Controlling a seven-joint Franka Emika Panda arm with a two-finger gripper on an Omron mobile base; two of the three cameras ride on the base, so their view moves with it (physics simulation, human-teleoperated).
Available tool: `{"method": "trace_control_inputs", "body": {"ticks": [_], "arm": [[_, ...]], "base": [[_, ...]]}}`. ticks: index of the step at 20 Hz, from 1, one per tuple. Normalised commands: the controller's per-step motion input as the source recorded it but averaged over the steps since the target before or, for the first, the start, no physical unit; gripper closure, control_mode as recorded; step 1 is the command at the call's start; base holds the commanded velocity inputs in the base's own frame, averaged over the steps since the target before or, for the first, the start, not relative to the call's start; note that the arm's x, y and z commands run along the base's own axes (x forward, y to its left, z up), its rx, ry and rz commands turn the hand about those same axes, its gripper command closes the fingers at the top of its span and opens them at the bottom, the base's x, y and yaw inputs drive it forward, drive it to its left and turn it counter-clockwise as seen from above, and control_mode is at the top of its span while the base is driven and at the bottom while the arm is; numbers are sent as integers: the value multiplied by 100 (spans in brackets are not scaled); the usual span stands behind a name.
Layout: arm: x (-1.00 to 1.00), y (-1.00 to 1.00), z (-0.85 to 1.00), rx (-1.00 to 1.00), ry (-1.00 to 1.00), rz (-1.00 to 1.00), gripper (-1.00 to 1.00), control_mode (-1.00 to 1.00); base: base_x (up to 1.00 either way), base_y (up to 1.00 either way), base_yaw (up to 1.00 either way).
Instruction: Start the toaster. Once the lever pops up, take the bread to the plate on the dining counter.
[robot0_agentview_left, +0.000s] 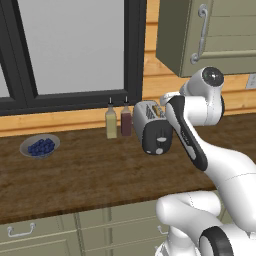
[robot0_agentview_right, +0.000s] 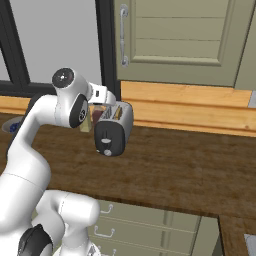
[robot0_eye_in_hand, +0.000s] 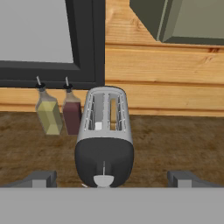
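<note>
The toaster (robot0_eye_in_hand: 105, 135) stands on the dark wooden tabletop (robot0_agentview_left: 85, 170), a little out from the back wall and just right of two small bottles, a yellowish one (robot0_eye_in_hand: 48, 113) and a dark red one (robot0_eye_in_hand: 71, 112). Its long axis runs from the wall out toward the robot: the rounded black end panel faces the camera on the hand, and the shiny silver body stretches away behind it toward the wood-panelled wall. The two slots lie along that same axis and open upward; a slice of bread (robot0_eye_in_hand: 113, 114) shows in the right-hand slot. On the black panel a thin vertical slot runs down the middle, with a pale piece (robot0_eye_in_hand: 103, 180) at its bottom; whether that is the lever or the knob cannot be told here. The gripper (robot0_eye_in_hand: 111, 178) is held high before this end panel, its jaws spread wide, one fingertip well off to each side of the toaster, holding nothing and touching nothing. A grey bowl of blueberries (robot0_agentview_left: 40, 146) rests on the tabletop well to the left.
</note>
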Motion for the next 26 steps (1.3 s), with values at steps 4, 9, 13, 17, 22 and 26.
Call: {"method": "trace_control_inputs", "body": {"ticks": [4,9,13,17,22,26], "arm": [[0,0,0,0,0,0,-100,-100],[0,0,0,0,0,0,-100,-100],[0,0,0,0,0,0,-100,-100],[0,0,0,0,0,0,-100,-100],[0,0,0,0,0,0,-100,-100],[0,0,0,0,0,0,-100,-100]], "base": [[0,0,0],[0,0,0],[0,0,0],[0,0,0],[0,0,0],[0,0,0]]}}
